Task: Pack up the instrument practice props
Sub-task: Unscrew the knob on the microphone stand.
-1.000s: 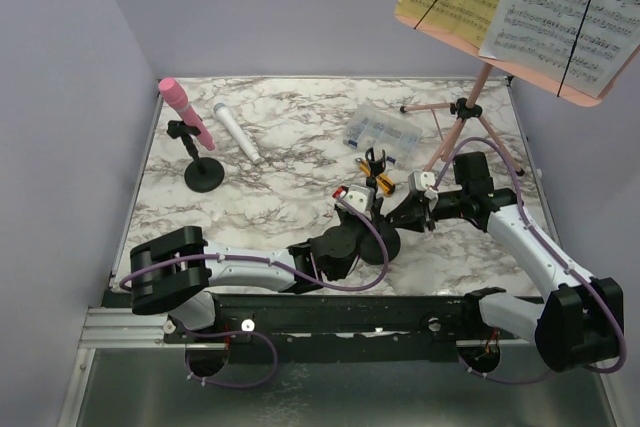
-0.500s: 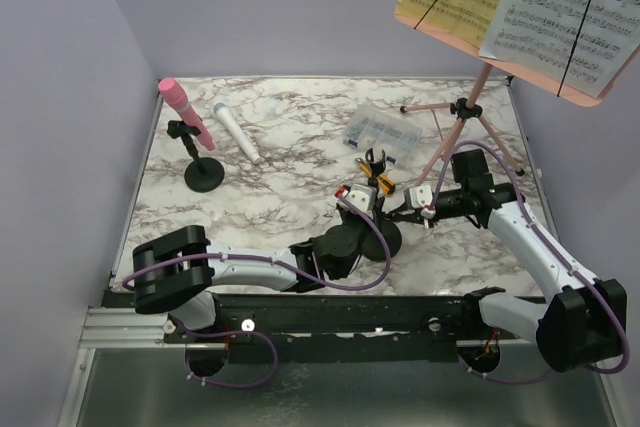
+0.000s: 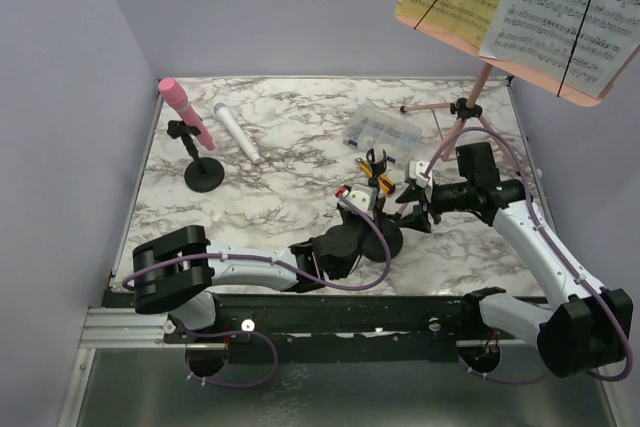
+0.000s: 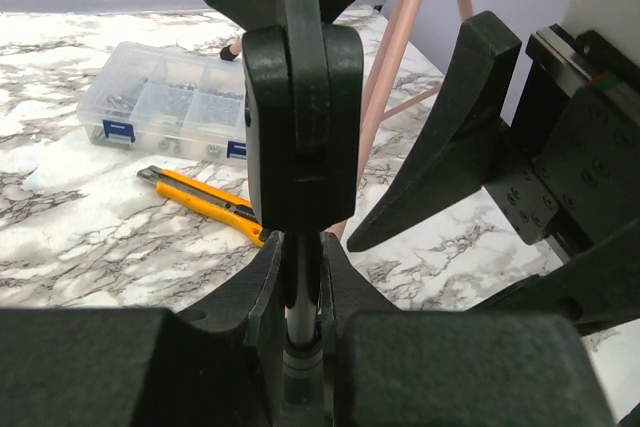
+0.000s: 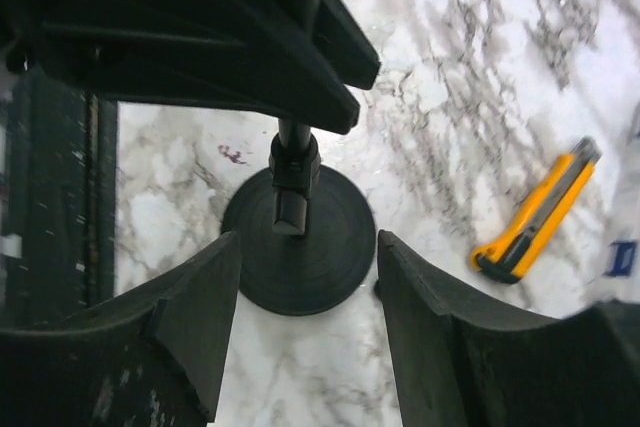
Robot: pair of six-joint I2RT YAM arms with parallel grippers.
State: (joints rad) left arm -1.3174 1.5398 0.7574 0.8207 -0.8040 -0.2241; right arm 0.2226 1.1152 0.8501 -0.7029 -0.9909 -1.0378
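The small black round-based mic holder (image 5: pixel 320 267) is grasped by the left end effector (image 4: pixel 302 282). The released right end effector (image 3: pixel 414 207), at three o'clock, should next be closed on it.

Pink microphone (image 3: pixel 185 110), white microphone (image 3: pixel 238 134), black holder (image 5: pixel 322 259), yellow-black knife (image 5: pixel 540 209), marbled table (image 3: pixel 290 152)

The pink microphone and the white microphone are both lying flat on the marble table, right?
Not quite. Only the white microphone lies flat on the marble-patterned table. The pink microphone is not lying down: it is propped up at a tilt in a small black round-based holder. The top external view shows this.
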